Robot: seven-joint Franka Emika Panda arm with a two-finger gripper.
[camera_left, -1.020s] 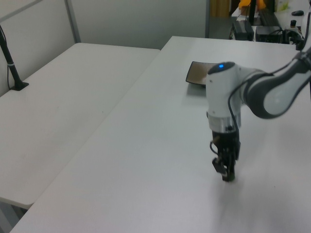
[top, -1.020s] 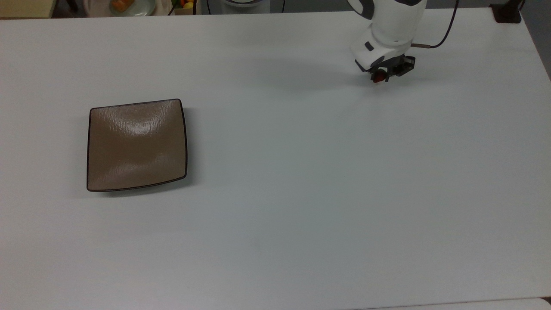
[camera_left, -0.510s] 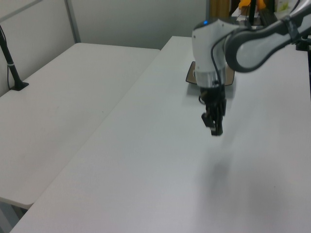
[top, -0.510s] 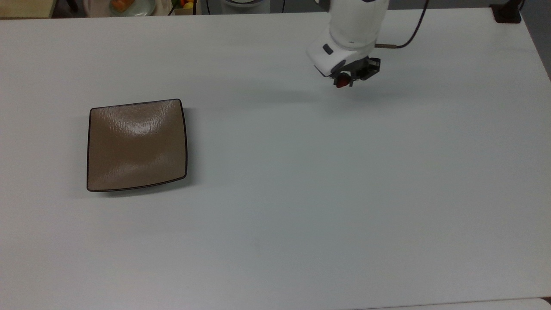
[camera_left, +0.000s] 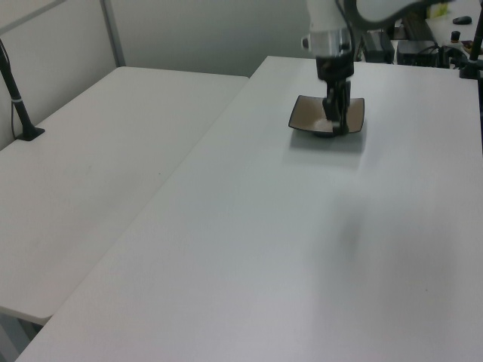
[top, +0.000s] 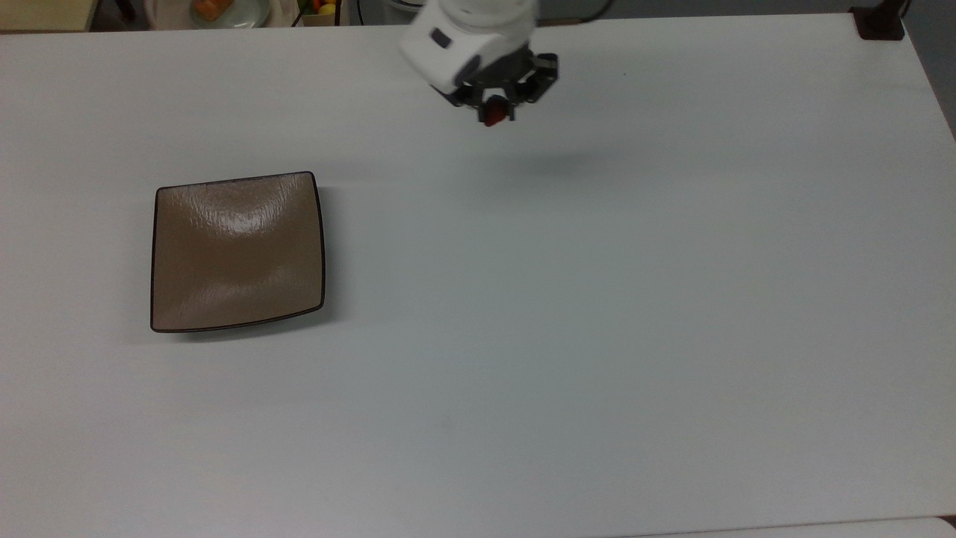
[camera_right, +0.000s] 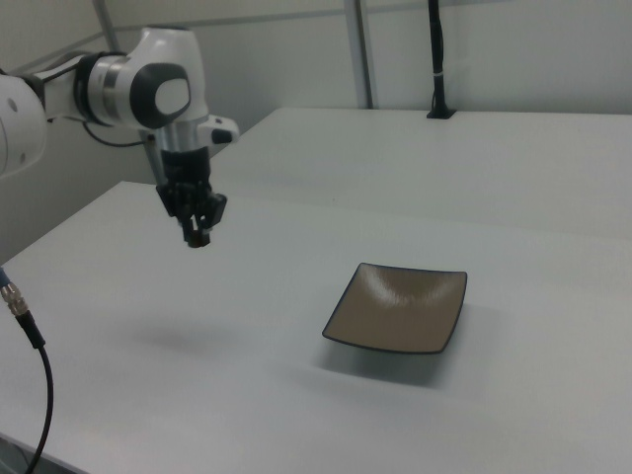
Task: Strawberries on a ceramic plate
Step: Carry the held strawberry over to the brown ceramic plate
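Observation:
My gripper (top: 495, 112) hangs in the air above the white table (top: 597, 314), shut on a small red strawberry (top: 493, 117). In the right view the strawberry (camera_right: 198, 239) shows as a dark red tip between the fingers of the gripper (camera_right: 200, 234), well above the tabletop. The square tan-brown ceramic plate (top: 237, 250) with a dark rim lies bare at the top view's left, a good way from the gripper. In the left view the gripper (camera_left: 333, 127) stands in front of the plate (camera_left: 305, 115). The plate (camera_right: 398, 308) lies to the right view's right of the arm.
A round pale dish with orange food (top: 224, 9) sits beyond the table's far edge at the top view's upper left. A black post base (top: 877, 22) stands at the upper right corner. A second white table (camera_left: 90, 158) adjoins in the left view. A cable (camera_right: 25, 326) hangs at the right view's left.
The arm has carried the strawberry steadily toward the top view's left, from the far right side to about mid-table, rising higher above the surface. The plate has stayed put.

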